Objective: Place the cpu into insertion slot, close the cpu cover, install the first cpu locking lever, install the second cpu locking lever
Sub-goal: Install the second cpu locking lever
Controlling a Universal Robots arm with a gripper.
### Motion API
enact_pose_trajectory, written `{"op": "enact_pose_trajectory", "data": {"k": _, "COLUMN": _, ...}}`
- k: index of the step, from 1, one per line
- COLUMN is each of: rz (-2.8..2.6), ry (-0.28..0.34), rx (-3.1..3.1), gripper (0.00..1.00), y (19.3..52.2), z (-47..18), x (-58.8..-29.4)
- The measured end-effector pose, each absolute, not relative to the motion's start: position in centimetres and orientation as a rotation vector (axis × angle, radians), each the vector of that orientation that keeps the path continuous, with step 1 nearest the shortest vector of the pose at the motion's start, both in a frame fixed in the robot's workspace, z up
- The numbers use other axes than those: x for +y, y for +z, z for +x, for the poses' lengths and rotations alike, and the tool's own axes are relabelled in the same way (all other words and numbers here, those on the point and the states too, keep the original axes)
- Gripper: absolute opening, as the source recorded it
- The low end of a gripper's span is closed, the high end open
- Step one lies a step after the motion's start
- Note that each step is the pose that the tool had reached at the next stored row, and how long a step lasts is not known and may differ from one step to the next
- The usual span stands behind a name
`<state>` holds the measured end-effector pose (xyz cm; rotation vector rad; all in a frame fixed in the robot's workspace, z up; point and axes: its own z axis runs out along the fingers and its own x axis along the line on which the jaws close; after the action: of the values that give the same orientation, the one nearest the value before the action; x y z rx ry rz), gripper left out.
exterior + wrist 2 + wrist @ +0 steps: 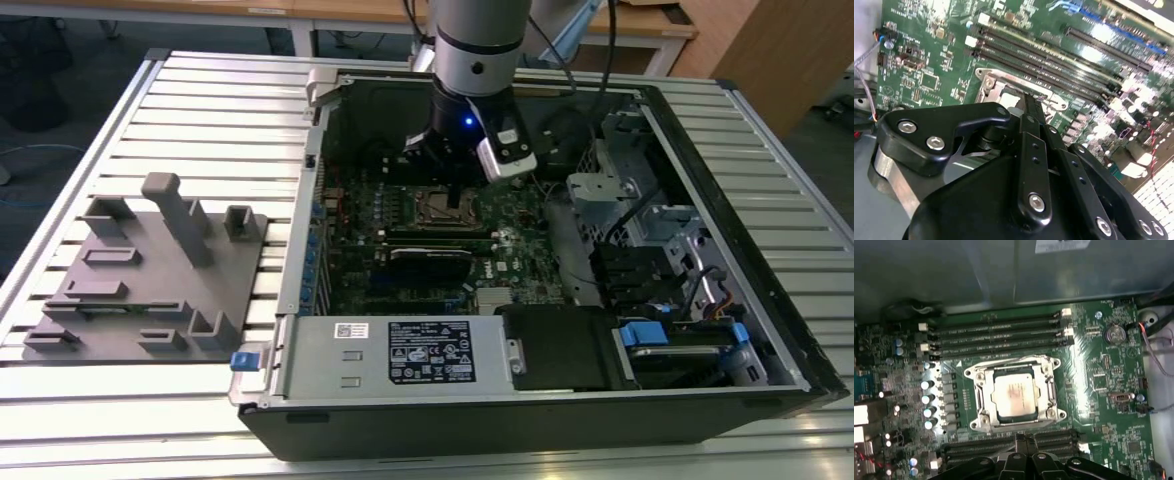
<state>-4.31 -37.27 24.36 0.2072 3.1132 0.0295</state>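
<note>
The cpu (1014, 397) lies flat in the insertion slot (980, 401), its dull silver top showing through the window of the cpu cover (1049, 390), which lies down over it. In the exterior view the insertion slot (430, 208) sits mid-board inside the open computer case. My gripper (1022, 438) is shut with nothing visible between its fingers, its tips hanging just off one edge of the socket, over the nearby memory slots. In the second wrist view the gripper (1029, 98) points at the socket's silvery frame (990, 84). A thin wire lever (1010, 360) runs along the socket's opposite edge.
Long black memory slots (999, 332) flank the socket on two sides. A black card (430, 268) and a power supply (400, 350) lie nearer the case's front. Drive bays and cables (654, 250) fill the exterior view's right. A grey fixture board (147, 275) lies outside the case.
</note>
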Motion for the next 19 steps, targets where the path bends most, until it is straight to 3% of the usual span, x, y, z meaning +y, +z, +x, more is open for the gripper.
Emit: {"op": "enact_pose_trajectory", "data": {"k": 19, "rz": 0.207, "ry": 0.034, "rx": 3.113, "gripper": 0.1, "y": 23.2, "z": -6.0, "x": -38.4}}
